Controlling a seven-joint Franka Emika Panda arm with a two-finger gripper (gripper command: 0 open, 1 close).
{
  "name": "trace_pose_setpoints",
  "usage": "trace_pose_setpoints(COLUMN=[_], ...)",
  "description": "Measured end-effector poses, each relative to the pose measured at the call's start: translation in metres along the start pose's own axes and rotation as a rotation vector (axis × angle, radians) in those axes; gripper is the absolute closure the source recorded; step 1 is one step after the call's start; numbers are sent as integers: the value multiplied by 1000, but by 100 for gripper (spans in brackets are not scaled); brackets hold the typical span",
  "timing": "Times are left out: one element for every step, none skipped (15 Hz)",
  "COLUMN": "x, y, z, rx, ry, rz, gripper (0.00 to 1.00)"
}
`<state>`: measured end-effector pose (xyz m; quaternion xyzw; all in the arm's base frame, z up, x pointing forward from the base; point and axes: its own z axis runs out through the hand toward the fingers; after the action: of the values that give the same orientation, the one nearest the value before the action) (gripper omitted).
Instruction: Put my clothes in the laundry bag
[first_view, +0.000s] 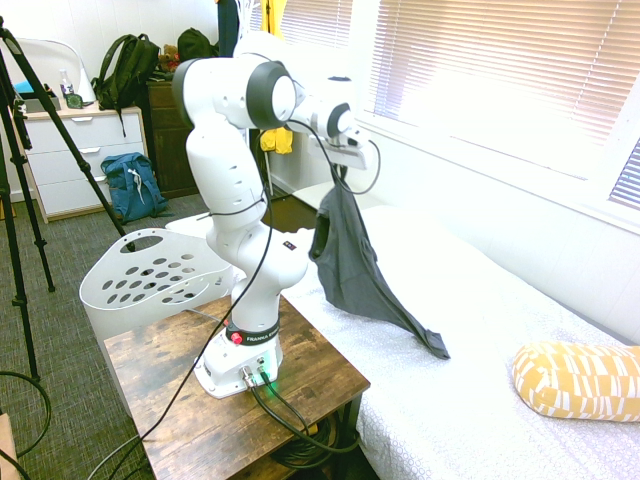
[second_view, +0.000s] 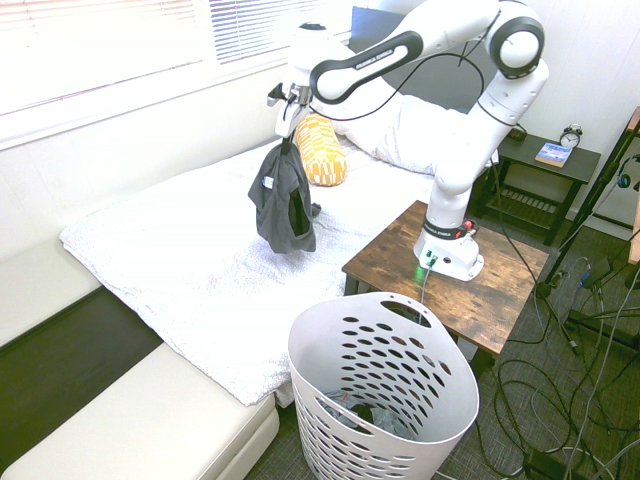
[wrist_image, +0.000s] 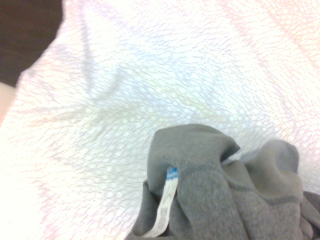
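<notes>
While the large white plastic laundry basket (second_view: 385, 395) with rows of oval holes stands on the carpeted floor nearest the second exterior camera, its oval handle cutout shows at the rim and some dark and light items lie at its bottom. Just behind it sits the dark brown wooden bench (second_view: 470, 275) that bears the white arm, touching or nearly touching the basket's rim. Beyond the bench stretches the bed with its white textured cover (second_view: 180, 260). Above that cover the end effector (second_view: 287, 118) points steeply downward, its fingers closed on the top of the dark grey, thin, soft fabric garment (second_view: 283, 205). The garment hangs free in the air over the bed, well apart from the basket; in the first exterior view one long corner trails down to the cover or just above it. From the wrist view the bunched grey cloth shows a small white label with a blue end (wrist_image: 166, 206) over the bubbled white cover. Farther along the bed lies a yellow patterned pillow (second_view: 320, 150), and behind it a white pillow (second_view: 400, 135).
</notes>
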<state>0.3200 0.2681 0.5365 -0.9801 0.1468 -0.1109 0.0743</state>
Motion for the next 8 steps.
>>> trace_pose_setpoints(x=[-47,-101,-159,-218,-283,-348,-396,-434], y=[-13,-20,-20,-17,-10,1,9,13], z=[-34,-67,-98,-127,-154,-176,-186,-184], rx=[4,8,15,24,31,41,48,47], ry=[-4,-11,-24,-32,-28,-13,-3,-2], rz=[-32,-63,-101,-141,-179,-217,-250,-278], gripper=[100,100,100,100,100,100,100,100])
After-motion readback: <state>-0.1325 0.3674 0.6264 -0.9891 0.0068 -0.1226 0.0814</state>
